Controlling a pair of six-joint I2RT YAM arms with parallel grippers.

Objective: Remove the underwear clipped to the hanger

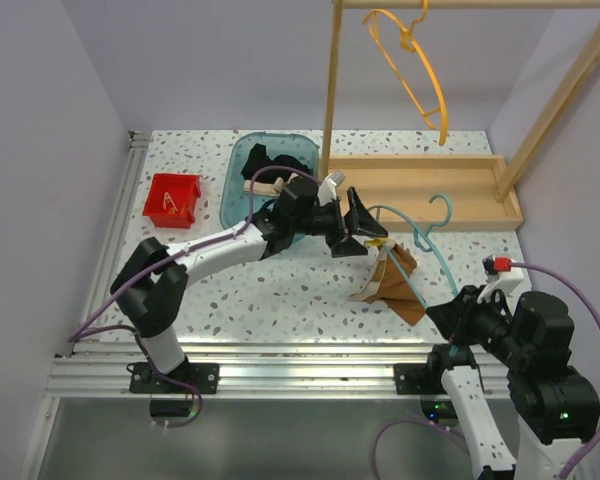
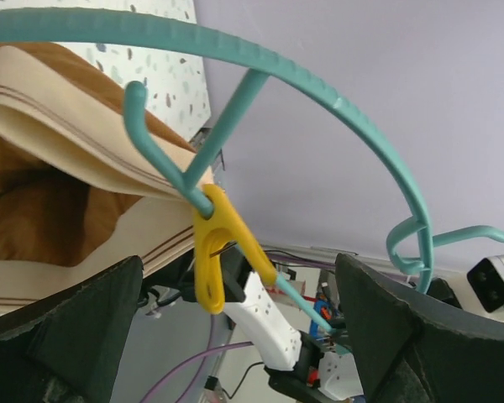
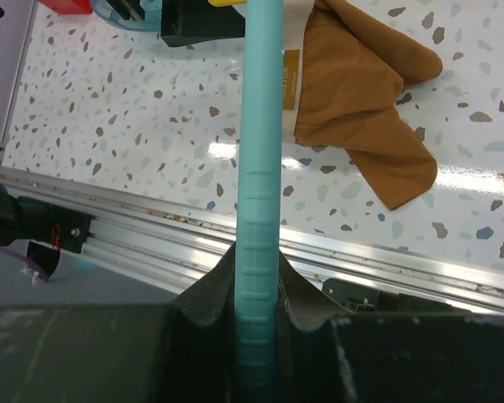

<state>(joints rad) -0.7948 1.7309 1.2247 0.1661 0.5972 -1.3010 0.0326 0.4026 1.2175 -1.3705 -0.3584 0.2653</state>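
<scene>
The right gripper, at about five o'clock on the table, is clenched tight on the straight bar of the teal hanger. The bar runs up between its two fingers and slants away toward eleven o'clock.

The brown underwear hangs from that hanger near the middle of the table. It is pinned by its pale band under a yellow clip. Its loose lower end looks to lie on the speckled top, at nine o'clock from the right gripper.

The left gripper reaches in from nine o'clock with its fingers spread as wide as they go, grasping nothing. In its wrist view the clip sits between the two fingers, clear of both.

The black underwear is off the hanger, lying in a teal bin at eleven o'clock from the left gripper, partly hidden by that arm. A red box stands at nine o'clock from the bin. At one o'clock, an orange hanger dangles from the wooden rack.
</scene>
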